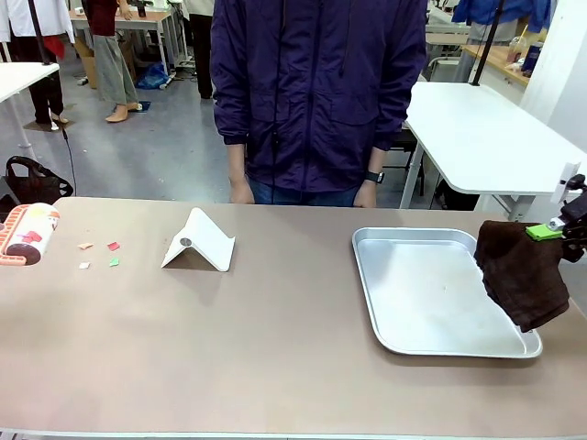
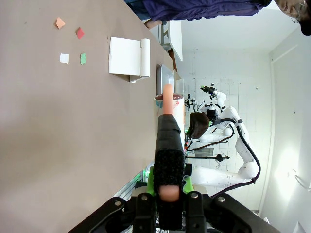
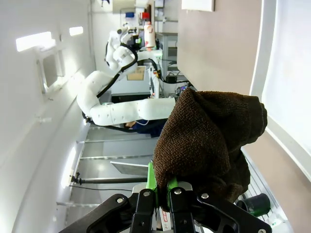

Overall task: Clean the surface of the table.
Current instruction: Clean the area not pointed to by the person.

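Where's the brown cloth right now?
Front view, far right: the cloth hangs from the shut right gripper, over the tray's right edge.

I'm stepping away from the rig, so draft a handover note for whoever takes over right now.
Left claw: shut on the roller, at the table's left end.
Right claw: shut on a brown cloth, by the tray's right side.
Four paper scraps lie on the table's left part, near a white folded stand. The tray holds nothing.
Done: both tools gripped.
Left: clear the scraps, wipe the table.
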Robot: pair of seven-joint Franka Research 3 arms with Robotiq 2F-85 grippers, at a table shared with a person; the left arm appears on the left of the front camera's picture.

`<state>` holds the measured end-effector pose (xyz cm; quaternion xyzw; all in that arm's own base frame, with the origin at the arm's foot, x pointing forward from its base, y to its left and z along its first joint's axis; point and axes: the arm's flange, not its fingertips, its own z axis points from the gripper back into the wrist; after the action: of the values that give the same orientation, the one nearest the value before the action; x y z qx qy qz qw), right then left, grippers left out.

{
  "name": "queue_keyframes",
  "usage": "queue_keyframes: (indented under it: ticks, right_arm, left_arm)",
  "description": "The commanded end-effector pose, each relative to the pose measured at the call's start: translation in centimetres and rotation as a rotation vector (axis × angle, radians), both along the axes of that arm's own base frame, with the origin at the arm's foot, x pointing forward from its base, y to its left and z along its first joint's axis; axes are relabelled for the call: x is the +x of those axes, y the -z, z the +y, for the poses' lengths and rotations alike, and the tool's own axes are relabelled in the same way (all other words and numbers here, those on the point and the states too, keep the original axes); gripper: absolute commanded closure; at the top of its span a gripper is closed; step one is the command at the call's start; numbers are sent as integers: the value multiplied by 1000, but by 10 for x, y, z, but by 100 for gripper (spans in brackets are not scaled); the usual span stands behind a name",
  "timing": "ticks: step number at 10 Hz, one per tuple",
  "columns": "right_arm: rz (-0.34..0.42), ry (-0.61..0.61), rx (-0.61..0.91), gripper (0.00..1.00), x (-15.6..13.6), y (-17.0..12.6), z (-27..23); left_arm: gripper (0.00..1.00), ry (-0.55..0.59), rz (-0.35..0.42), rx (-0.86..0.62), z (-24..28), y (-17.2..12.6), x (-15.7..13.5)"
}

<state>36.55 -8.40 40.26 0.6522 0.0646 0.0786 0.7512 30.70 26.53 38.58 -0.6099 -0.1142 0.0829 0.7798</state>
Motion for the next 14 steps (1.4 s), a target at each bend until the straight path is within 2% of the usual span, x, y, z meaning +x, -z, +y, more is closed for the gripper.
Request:
queue_keyframes:
  ticks: [1,3,4,5,7,9,11,12,14]
  right_arm:
    - [-4,2,2,92,-1,-3,-1]
    - [-4,2,2,92,-1,-3,-1]
    - [-4,2,2,92,-1,-3,-1]
    - [-4,2,2,92,-1,-3,-1]
    - [-4,2,2,92,-1,-3,-1]
    - [-4,2,2,92,-1,-3,-1]
    - [-4,2,2,92,-1,-3,-1]
    - [-4,2,2,92,-1,-3,-1]
    - [-4,2,2,92,-1,-3,-1]
  left_arm:
    - [100,-2,-7,-6,-1,-4,0]
    - [100,-2,-7,-6,-1,-4,0]
    - [78,0,0,0,0,0,0]
    - [78,-23,3,137,-12,-13,2]
    - [78,-87,53,321,-26,-26,17]
    - [78,-127,132,450,-32,-28,37]
    - [78,-118,222,550,-35,-25,61]
    - [78,-126,249,607,-37,-24,70]
    - [78,-141,243,700,-43,-24,84]
